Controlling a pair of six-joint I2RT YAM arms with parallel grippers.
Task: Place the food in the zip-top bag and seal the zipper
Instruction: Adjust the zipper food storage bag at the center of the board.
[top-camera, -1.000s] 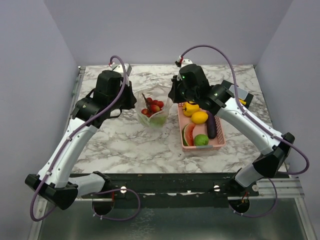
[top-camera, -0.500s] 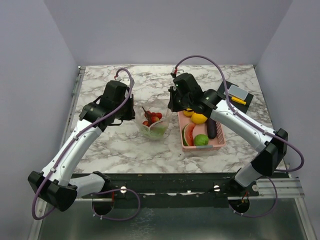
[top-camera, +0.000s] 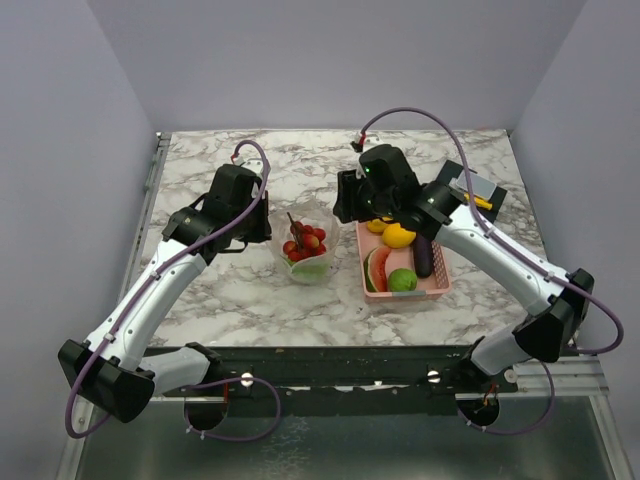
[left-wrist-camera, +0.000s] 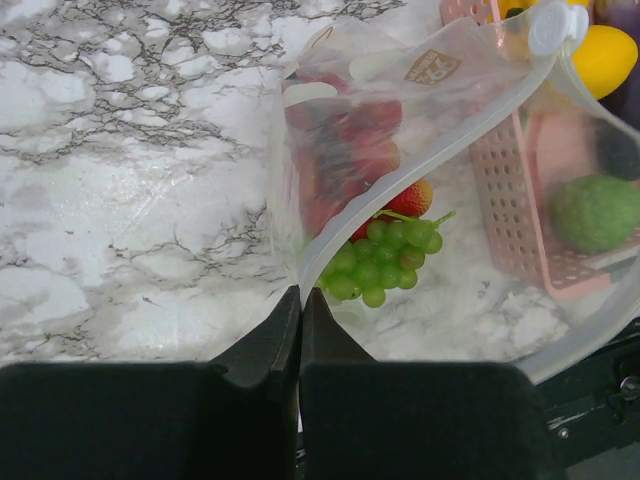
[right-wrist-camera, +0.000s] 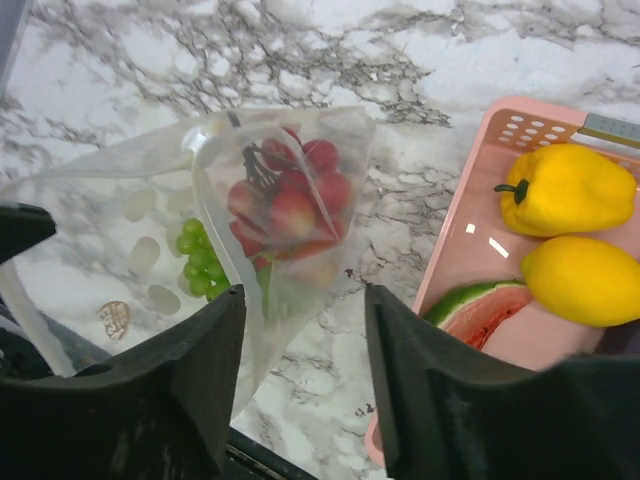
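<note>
The zip-top bag hangs clear over the marble with its mouth open, red strawberries and green grapes inside. Its zipper runs as a pale strip along the mouth edge. My left gripper is shut on the bag's edge, pinched at the fingertips. My right gripper stands open beside the bag, with only marble and the bag's loose lower corner showing between its fingers. More food lies in the pink basket: yellow pepper, lemon, watermelon slice, lime, purple eggplant.
The pink basket sits just right of the bag, close under my right arm. A black mat with small yellow and grey items lies at the back right. Grey walls close in the marble table on three sides.
My right gripper has opened and let go of the bag's right edge. The bag has come lower and nearer, still hanging from the left gripper, which moved with it.
</note>
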